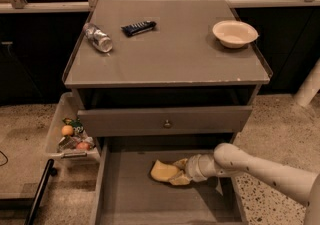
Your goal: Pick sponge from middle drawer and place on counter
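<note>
The pale yellow sponge lies on the flat grey floor of the open middle drawer, low in the camera view. My gripper reaches in from the right on a white arm and is at the sponge's right end, touching it. The sponge rests on the drawer floor. The grey counter is above, with its chipped front edge toward me.
On the counter are a plastic bottle at the left, a dark snack bar and a white bowl at the right. A shut drawer front with a round knob is above the open drawer. A clear snack bin hangs at the left.
</note>
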Motion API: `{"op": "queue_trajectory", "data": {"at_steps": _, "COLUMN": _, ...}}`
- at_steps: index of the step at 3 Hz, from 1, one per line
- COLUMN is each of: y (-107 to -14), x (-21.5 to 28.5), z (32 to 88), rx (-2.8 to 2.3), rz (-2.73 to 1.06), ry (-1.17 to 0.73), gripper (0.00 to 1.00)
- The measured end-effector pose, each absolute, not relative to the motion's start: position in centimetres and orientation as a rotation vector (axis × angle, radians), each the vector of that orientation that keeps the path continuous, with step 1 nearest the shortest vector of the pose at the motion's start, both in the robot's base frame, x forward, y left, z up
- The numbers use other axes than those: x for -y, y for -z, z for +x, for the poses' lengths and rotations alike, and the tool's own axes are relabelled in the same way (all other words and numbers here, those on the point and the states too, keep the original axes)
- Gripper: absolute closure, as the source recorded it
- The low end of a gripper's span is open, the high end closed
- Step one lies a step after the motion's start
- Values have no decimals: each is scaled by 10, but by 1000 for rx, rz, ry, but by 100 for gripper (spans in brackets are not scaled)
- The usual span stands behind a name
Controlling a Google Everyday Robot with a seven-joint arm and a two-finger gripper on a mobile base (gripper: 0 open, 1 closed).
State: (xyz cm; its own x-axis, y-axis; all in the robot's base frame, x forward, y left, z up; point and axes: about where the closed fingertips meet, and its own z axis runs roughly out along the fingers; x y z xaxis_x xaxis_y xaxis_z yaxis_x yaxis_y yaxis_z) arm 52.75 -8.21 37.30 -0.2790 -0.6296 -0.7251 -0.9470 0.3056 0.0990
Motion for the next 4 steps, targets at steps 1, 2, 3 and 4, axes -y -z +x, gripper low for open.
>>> {"op": "queue_trajectory", "data": {"at_steps": 1, "y": -402, "x": 87, "z": 523, "rx": -2021, "rz": -1445, "ry": -729, "gripper": 100}}
{"op": "queue_trajectory", "data": {"at_steps": 2, "y": -436, "x": 91, "z": 522, "rx": -2004, "rz": -1475, "ry": -738, "gripper": 100}}
{"op": "queue_trajectory", "data": {"at_steps": 3, "y": -471, "x": 100, "z": 522, "rx": -1990, "rz": -1485, "ry": -748, "gripper": 100}}
{"op": "queue_trajectory", "data": {"at_steps": 4, "y": -520, "x": 113, "z": 525, "rx": -1971, "rz": -1489, "ry": -695, "gripper": 100}}
